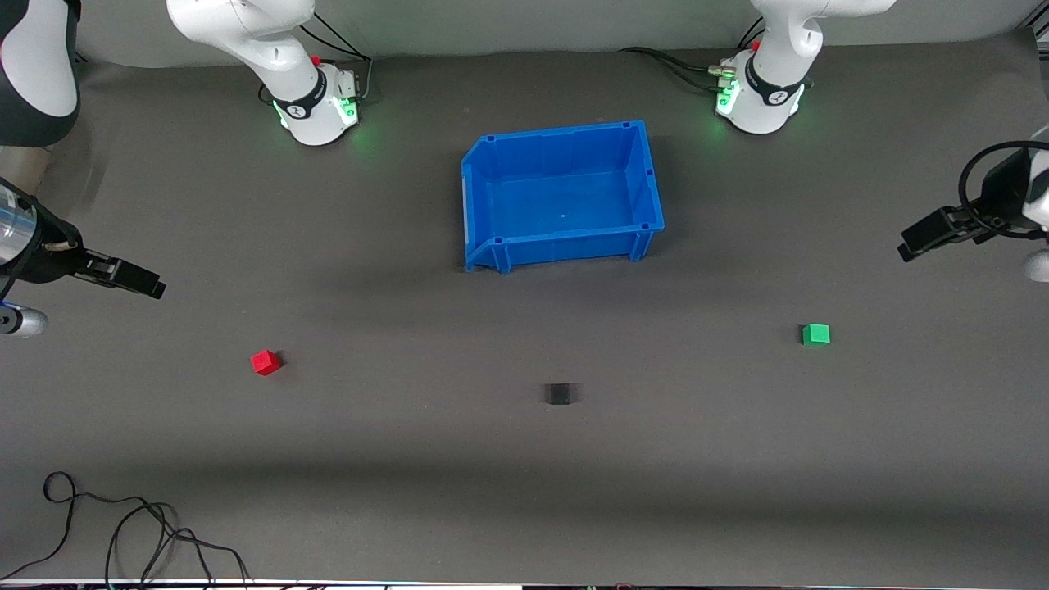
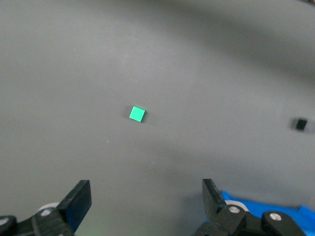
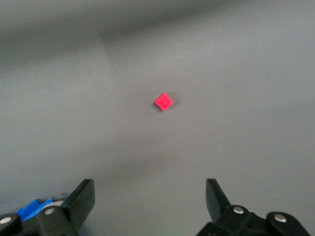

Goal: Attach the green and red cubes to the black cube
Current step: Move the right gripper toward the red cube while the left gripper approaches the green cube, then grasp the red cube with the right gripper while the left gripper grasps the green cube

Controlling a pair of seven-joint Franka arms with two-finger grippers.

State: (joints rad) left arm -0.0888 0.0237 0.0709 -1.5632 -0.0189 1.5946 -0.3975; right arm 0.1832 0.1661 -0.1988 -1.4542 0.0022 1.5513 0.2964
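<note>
The red cube (image 1: 265, 361) lies on the grey mat toward the right arm's end. The green cube (image 1: 815, 334) lies toward the left arm's end. The black cube (image 1: 560, 394) sits between them, a little nearer the front camera. All three are apart. My left gripper (image 1: 906, 249) hangs open and empty over the mat's left-arm end; its wrist view shows the green cube (image 2: 137, 114) and the black cube (image 2: 301, 124) ahead of the gripper (image 2: 146, 194). My right gripper (image 1: 154, 287) hangs open and empty over the right-arm end; its wrist view shows the red cube (image 3: 164, 102) ahead of the gripper (image 3: 150, 194).
A blue bin (image 1: 565, 246) stands empty in the middle of the mat, farther from the front camera than the cubes. Loose black cables (image 1: 123, 524) lie at the near edge toward the right arm's end.
</note>
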